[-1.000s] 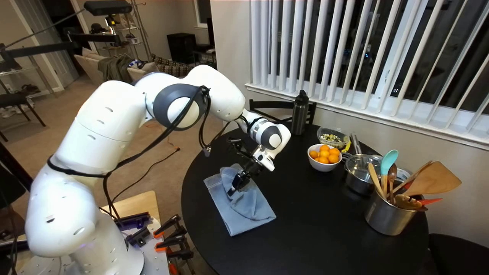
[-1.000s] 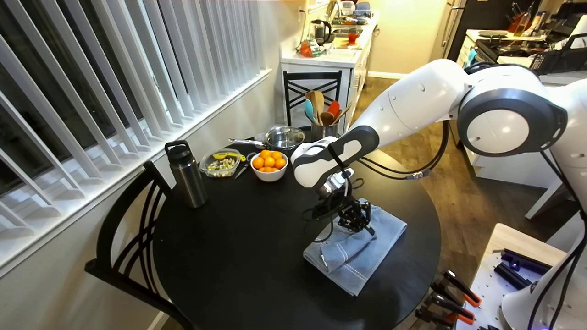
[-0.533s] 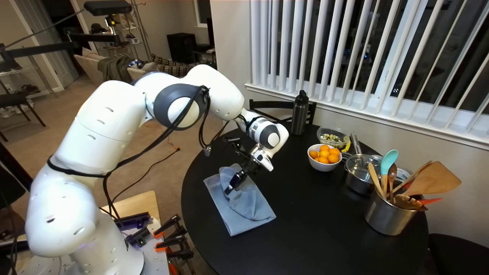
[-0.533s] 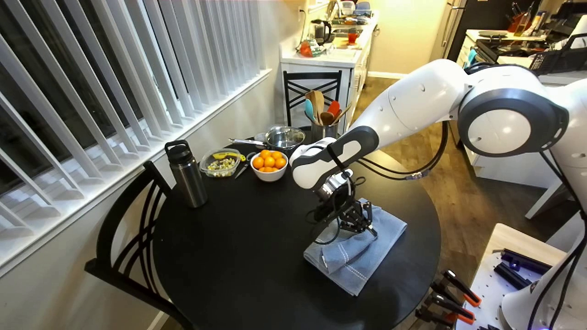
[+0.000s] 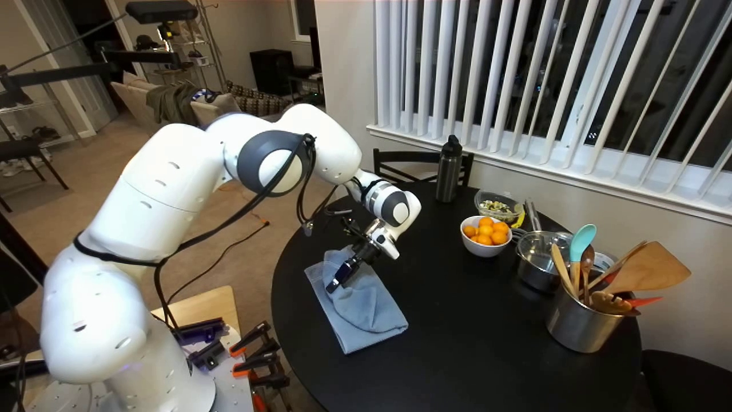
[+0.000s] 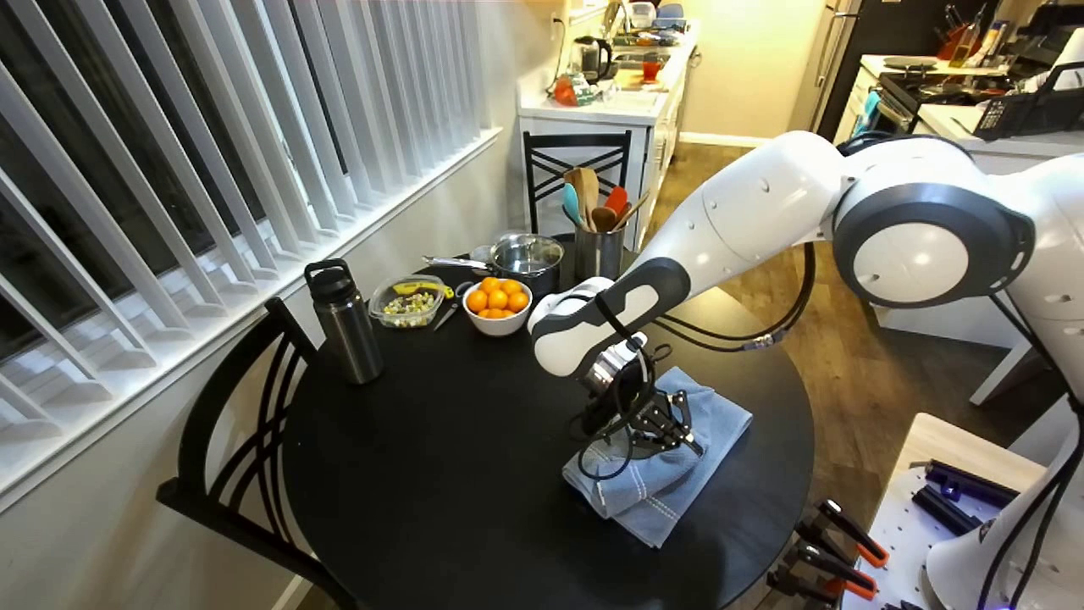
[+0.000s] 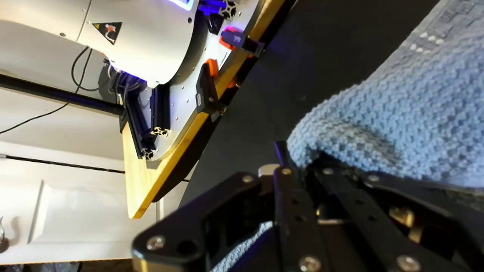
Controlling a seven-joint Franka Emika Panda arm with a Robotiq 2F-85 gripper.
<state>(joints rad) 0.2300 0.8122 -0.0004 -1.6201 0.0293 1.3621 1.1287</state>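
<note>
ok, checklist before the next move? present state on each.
1. Gripper closed on the towel: ok, a fold looks pinched in the wrist view.
2. Towel's lower layer resting on the table: ok.
3. Towel's upper layer smooth: not ok, rumpled.
4. Cable loop off the towel: cannot tell, it hangs in front of it in an exterior view.
5. White bowl apart from the gripper: ok.
6. Metal bottle upright: ok.

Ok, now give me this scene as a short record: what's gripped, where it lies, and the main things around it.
end effector: gripper, closed
gripped: a fold of the blue cloth
position: folded, lying on the round black table
fruit: oranges in a white bowl
drink: metal bottle, upright, black lid
tools: utensils standing in a metal pot
cookware: saucepan, between the white bowl and the metal pot
</note>
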